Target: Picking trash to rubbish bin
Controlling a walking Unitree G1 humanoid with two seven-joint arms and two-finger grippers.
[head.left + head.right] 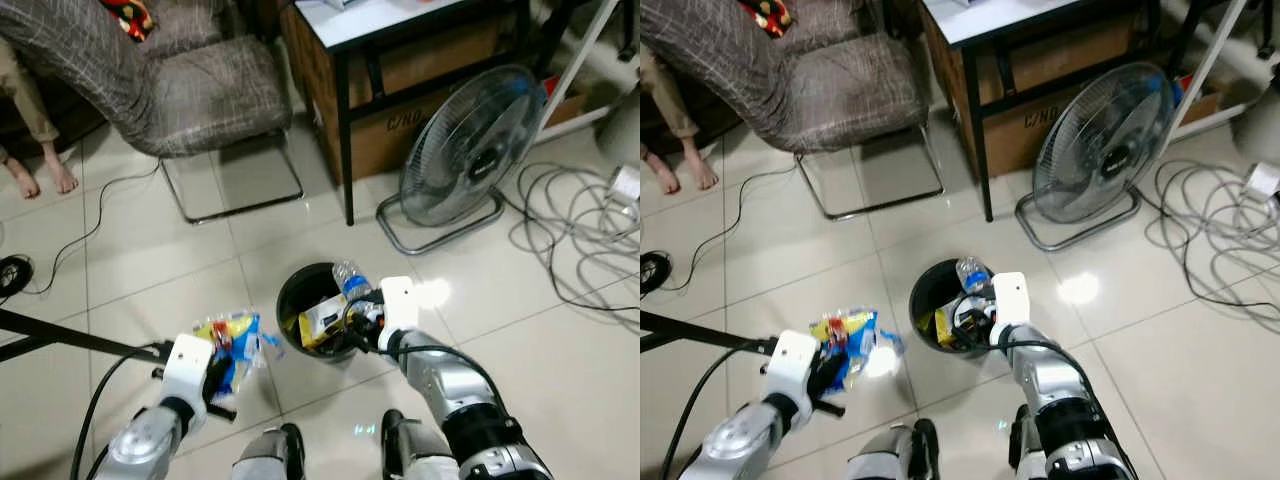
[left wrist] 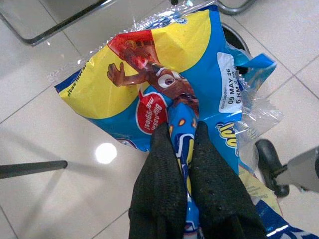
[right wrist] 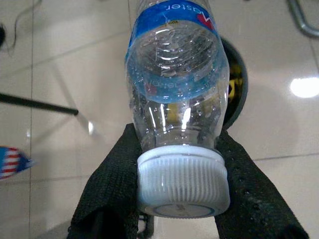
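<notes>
The bin (image 1: pixel 298 290) interior is partly covered by the right gripper (image 1: pixel 362 322) and the bottle (image 3: pixel 175 89); its contents cannot be fully identified. The bottle's base end is cut off by the right wrist view's edge. The wrapper (image 2: pixel 164 84) print is only partly readable; its lower portion is hidden between the left gripper's fingers (image 2: pixel 159 189). A person (image 1: pixel 30 120) is cut off at the frame edge. The box (image 1: pixel 400 125) lettering is partly blocked by the fan (image 1: pixel 470 145).
</notes>
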